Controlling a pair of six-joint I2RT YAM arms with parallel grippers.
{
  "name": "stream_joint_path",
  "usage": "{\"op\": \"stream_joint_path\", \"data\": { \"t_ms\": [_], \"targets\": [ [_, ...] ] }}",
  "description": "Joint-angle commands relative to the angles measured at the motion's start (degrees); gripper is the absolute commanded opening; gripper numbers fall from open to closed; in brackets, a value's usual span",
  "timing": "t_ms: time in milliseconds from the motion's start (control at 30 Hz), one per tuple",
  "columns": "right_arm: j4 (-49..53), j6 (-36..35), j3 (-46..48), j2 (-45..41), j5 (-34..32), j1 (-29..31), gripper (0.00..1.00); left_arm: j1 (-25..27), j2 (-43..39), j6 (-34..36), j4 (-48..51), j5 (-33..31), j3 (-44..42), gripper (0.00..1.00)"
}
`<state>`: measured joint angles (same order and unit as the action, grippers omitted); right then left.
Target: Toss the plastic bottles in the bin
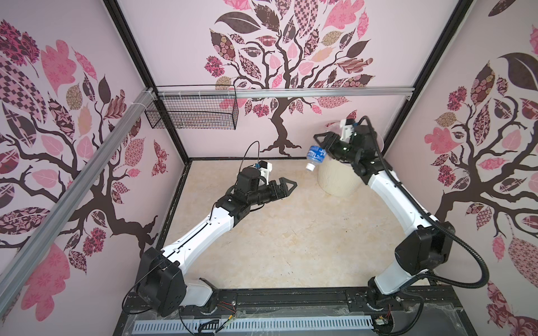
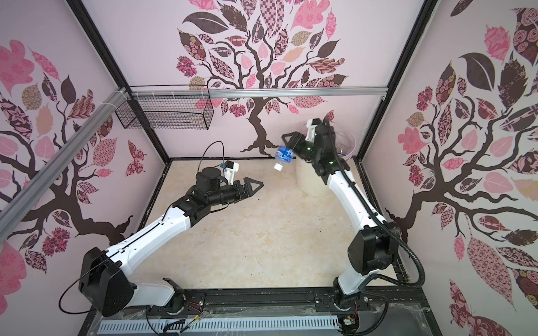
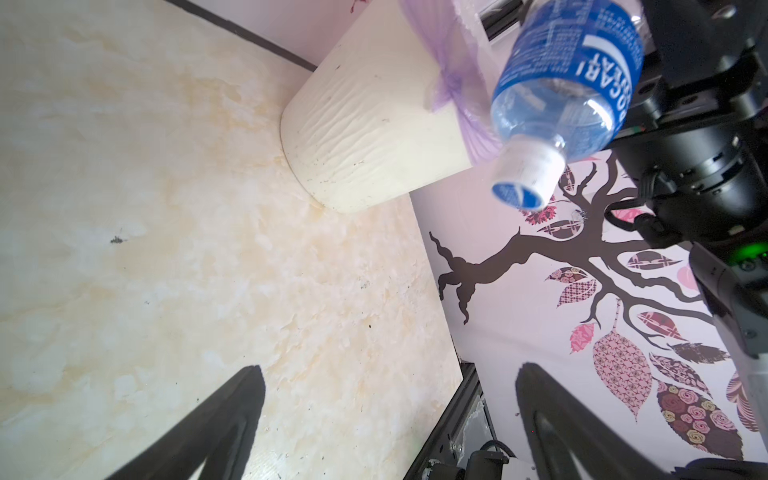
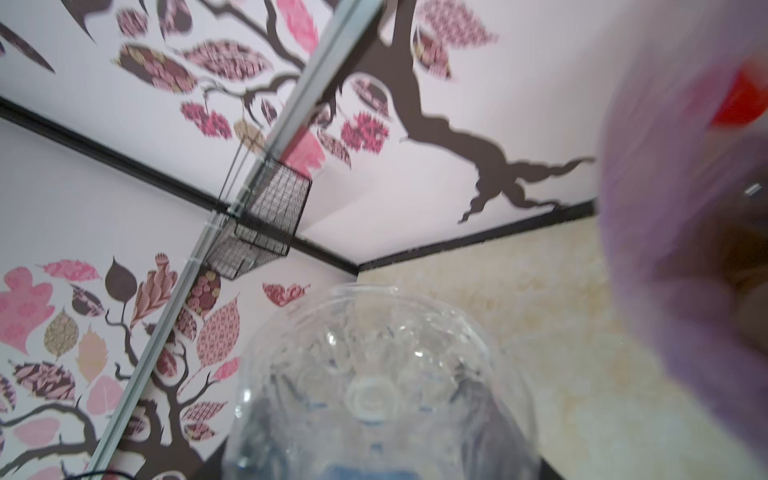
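— At far left?
— Black wire mesh basket (image 1: 192, 112), hung from the aluminium rail (image 1: 320, 93) on the back wall.
— Centre?
— Left hand (image 1: 288, 186) released, fingers (image 3: 245, 399) spread wide above the marbled surface (image 1: 276, 232), aimed toward the bin (image 1: 337, 180).
— And right?
— Right hand (image 1: 318, 145) clenched on a clear, blue-labelled Pocari Sweat bottle (image 1: 316, 154), tilted cap-down in mid-air just beside the cream ribbed bin; lilac bag (image 3: 453, 83) draped over its rim, back right corner of the surface.
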<state>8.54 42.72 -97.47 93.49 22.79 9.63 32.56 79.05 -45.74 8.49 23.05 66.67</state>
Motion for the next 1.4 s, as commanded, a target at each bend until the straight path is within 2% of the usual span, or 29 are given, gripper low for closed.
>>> {"op": "stream_joint_path", "data": {
  "t_ms": [0, 200, 300, 400, 433, 500, 600, 667, 800, 1100, 1267, 1367],
  "targets": [
    [8.05, -4.22, -9.91, -0.75, -0.03, -6.21, 0.53, 0.11, 0.05, 3.34, 1.89, -0.7, 5.72, 0.98],
    [12.24, -4.57, -23.31, -0.5, -0.96, -16.8, 0.54, 0.07, 3.47, 3.86, 1.64, 0.63, 10.55, 0.98],
    [12.81, -4.57, -25.89, 2.56, -1.3, -18.49, 0.54, 0.04, 4.87, 3.68, 1.18, 1.03, 10.99, 0.98],
    [12.71, -4.42, -24.43, 7.27, -1.64, -18.59, 0.56, 0.06, 5.7, 3.64, 1.03, 1.38, 10.71, 0.98],
    [12.28, -4.13, -22.9, 8.68, -1.69, -18.59, 0.59, 0.01, 5.85, 3.64, 1.01, 1.39, 10.57, 0.98],
    [11.99, -3.87, -20.32, 10.66, -1.37, -18.59, 0.74, 0.05, 5.71, 3.93, 1.3, 1.31, 10.21, 0.98],
    [11.81, -4.4, -18.98, 11.3, -2.77, -18.59, 0.85, 0.0, 5.49, 4.42, 1.76, 1.36, 9.53, 0.98],
    [12.37, -5.19, -20.81, 10.59, -3.63, -18.59, 0.99, -0.01, 5.27, 4.6, 2.3, 1.79, 9.09, 0.98],
    [15.81, -6.19, -26.19, 8.96, -4.04, -18.53, 0.99, 0.04, 4.48, 4.26, 2.24, 2.09, 7.85, 0.98],
    [15.36, -7.4, -19.92, 0.27, -2.94, -17.3, 0.99, -0.58, 1.44, 6.39, 4.73, -0.58, 7.4, 0.98],
    [16.21, -15.27, -12.14, -5.1, -8.81, -9.8, 0.99, -6.0, -1.89, 11.53, 10.83, -8.71, 8.92, 0.98],
    [14.21, -17.61, -4.43, -8.56, -9.03, -6.53, 0.99, -9.38, -4.91, 16.27, 13.56, -18.16, 8.61, 0.98]
  ]
}}
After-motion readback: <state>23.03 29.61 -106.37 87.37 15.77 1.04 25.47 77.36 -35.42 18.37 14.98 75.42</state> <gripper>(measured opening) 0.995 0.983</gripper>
